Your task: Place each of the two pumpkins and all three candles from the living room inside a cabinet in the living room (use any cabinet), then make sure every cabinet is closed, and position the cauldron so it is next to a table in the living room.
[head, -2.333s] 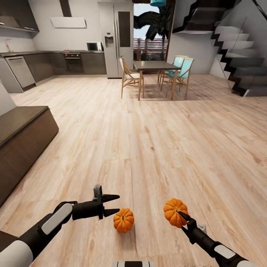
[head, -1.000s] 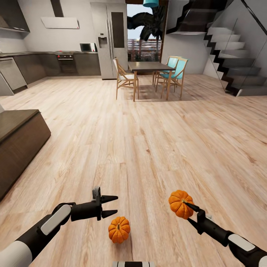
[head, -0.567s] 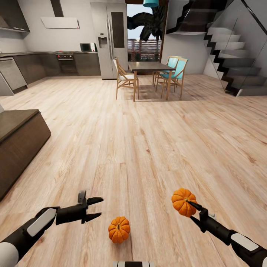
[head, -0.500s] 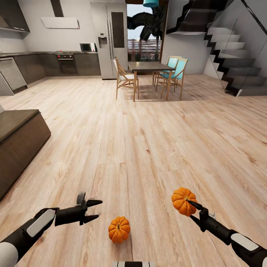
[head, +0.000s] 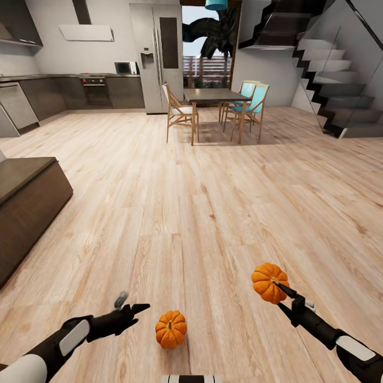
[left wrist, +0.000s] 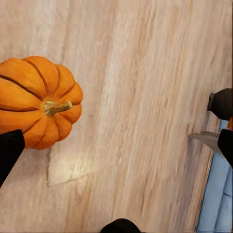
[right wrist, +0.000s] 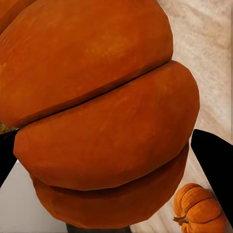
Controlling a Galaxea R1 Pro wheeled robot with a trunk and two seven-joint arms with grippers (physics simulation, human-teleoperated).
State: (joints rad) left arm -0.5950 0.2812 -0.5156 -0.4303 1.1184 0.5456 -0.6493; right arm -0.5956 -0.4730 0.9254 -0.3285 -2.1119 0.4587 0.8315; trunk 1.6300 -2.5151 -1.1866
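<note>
2 slim black arms with pale grey forearm panels end in pointed black grippers.

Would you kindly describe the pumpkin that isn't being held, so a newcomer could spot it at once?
Start from the wide pale wooden floor and look to its near edge, between the robot's two arms. The loose pumpkin sits there on the boards, just beside the left gripper. Unlike the other pumpkin, held up in the right gripper, it rests on the floor.

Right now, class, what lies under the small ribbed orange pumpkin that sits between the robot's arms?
The small ribbed orange pumpkin rests on the pale wooden plank floor, with bare boards around it. The patch directly beneath it is covered.
</note>
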